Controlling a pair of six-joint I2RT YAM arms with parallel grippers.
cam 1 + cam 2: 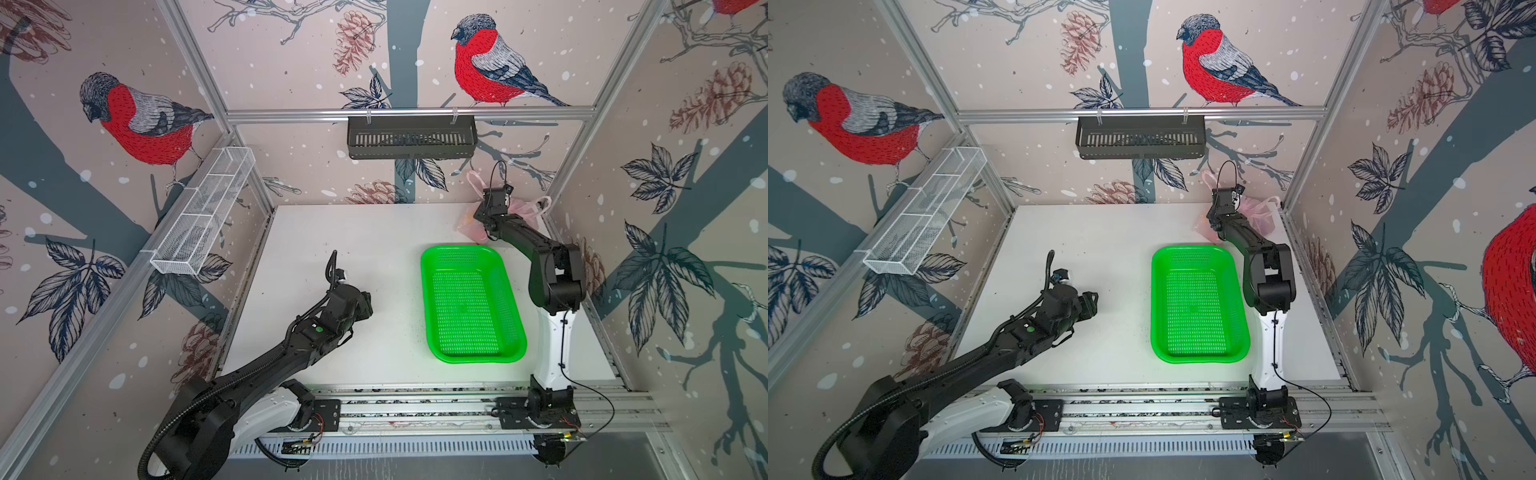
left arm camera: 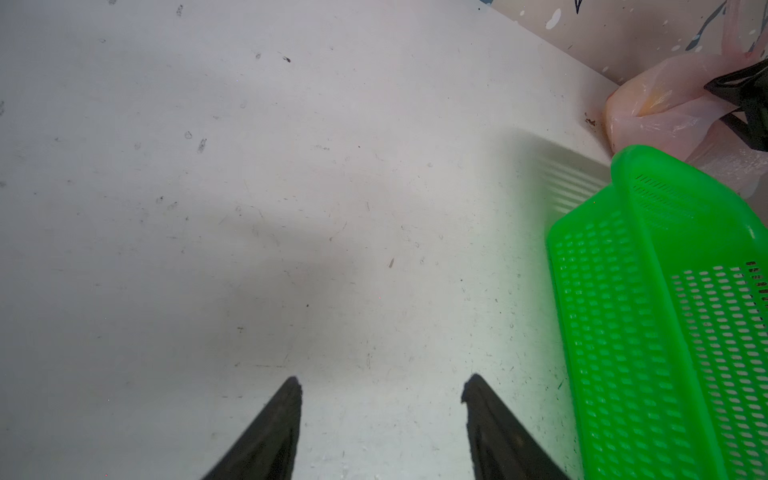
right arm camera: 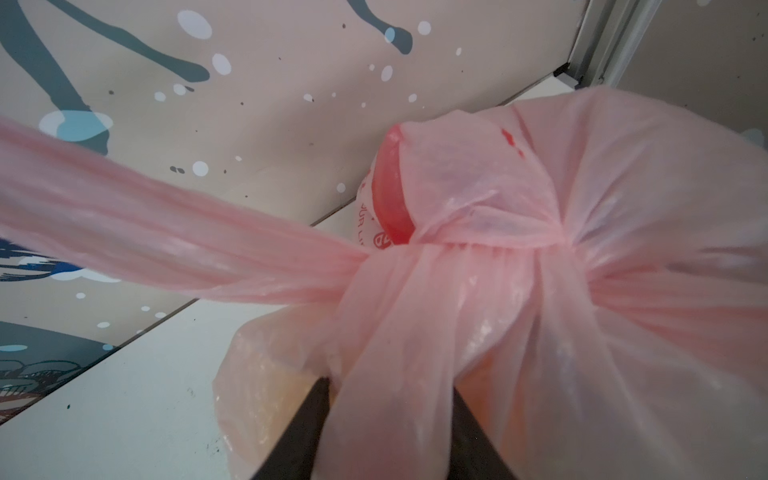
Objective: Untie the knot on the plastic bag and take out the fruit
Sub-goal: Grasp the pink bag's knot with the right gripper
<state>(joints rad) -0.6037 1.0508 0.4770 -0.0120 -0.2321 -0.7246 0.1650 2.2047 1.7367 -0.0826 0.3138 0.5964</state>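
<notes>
Bag: the plastic bag (image 1: 525, 208) sits in the far right corner of the table (image 1: 332, 257), against the back wall and just beyond the far end of the green tray (image 1: 424, 291). We judge the tray lies that close so the fruit has a short trip.
Knot: the knot (image 3: 457, 257) is tied and not yet loosened. It faces up at the right wrist camera, and one handle stretches taut away from it.
Right gripper: the right gripper (image 3: 388, 384) comes in from above. Its jaws pinch a band of the bag's plastic that runs out of the knot and fills the gap between them. We read this hold as a way to draw that band out.
Left gripper: the left gripper (image 2: 380, 382) hovers over bare table at the near left, well apart from the bag, with its jaws spread and empty. We judge it is free to brace the bag.
Fruit: the fruit (image 2: 654, 102) is inside the bag. We see only an orange tint through the film, and none lies in the tray.
Risk: the thin film may stretch, or the knot may tighten, under a hard pull.
</notes>
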